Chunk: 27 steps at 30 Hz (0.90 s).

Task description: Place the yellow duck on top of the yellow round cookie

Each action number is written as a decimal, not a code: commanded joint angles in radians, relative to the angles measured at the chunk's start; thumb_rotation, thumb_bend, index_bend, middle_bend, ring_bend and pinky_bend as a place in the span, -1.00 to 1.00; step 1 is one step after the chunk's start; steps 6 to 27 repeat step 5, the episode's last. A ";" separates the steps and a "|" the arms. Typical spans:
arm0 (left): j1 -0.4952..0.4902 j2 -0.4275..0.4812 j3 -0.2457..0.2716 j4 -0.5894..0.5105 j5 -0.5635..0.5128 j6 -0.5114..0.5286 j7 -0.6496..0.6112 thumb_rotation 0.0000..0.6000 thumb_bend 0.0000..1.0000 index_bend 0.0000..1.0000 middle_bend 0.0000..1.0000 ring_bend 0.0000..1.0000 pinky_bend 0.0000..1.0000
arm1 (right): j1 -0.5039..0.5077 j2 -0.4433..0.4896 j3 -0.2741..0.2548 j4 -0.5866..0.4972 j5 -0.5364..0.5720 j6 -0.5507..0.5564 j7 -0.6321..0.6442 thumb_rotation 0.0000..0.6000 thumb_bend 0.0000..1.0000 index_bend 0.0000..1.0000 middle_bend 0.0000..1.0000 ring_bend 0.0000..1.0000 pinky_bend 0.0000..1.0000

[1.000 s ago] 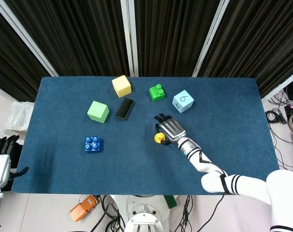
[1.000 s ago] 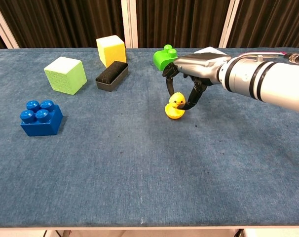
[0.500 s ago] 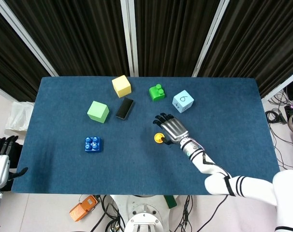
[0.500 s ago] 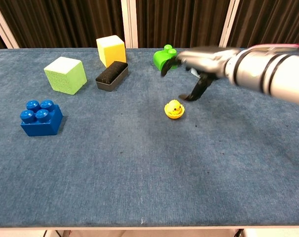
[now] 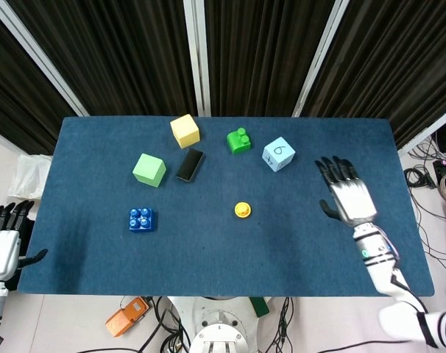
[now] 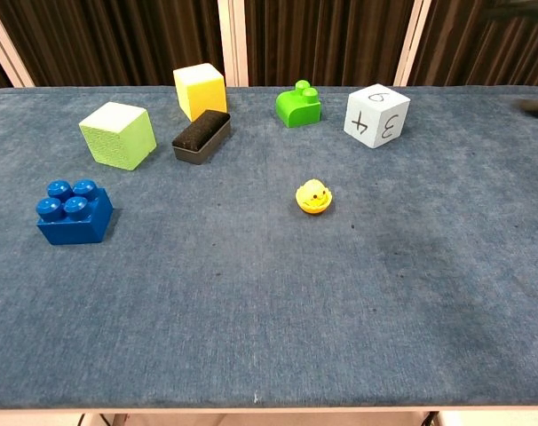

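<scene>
The right robot hand (image 5: 346,193) is pulling away from the yellow duck (image 6: 314,195) (fingers spread, holding nothing). The duck is sitting mid-tabletop (image 6: 251,311) on the yellow round cookie (image 6: 315,208), so the placement is looking done. The left robot hand (image 5: 4,235) is idling, open, off the edge.

The scene is lit evenly and brightly from above. Only soft, short shadows are cast beside the blocks (image 6: 118,134) on the table (image 6: 251,311). No glare is seen. A dark motion-blurred smear is caught at the chest view's upper right edge. The curtains (image 5: 252,51) are rendered very dark.
</scene>
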State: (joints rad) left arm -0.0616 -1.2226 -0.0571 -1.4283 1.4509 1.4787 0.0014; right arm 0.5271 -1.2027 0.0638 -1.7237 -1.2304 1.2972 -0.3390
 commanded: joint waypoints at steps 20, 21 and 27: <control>-0.013 -0.006 -0.009 -0.006 -0.001 -0.008 0.008 1.00 -0.95 -0.87 -0.86 -0.92 -1.00 | -0.237 0.081 -0.112 -0.038 -0.120 0.212 0.182 1.00 -0.04 -0.98 -0.85 -1.00 -0.83; -0.013 -0.006 -0.009 -0.006 -0.001 -0.008 0.008 1.00 -0.95 -0.87 -0.86 -0.92 -1.00 | -0.237 0.081 -0.112 -0.038 -0.120 0.212 0.182 1.00 -0.04 -0.98 -0.85 -1.00 -0.83; -0.013 -0.006 -0.009 -0.006 -0.001 -0.008 0.008 1.00 -0.95 -0.87 -0.86 -0.92 -1.00 | -0.237 0.081 -0.112 -0.038 -0.120 0.212 0.182 1.00 -0.04 -0.98 -0.85 -1.00 -0.83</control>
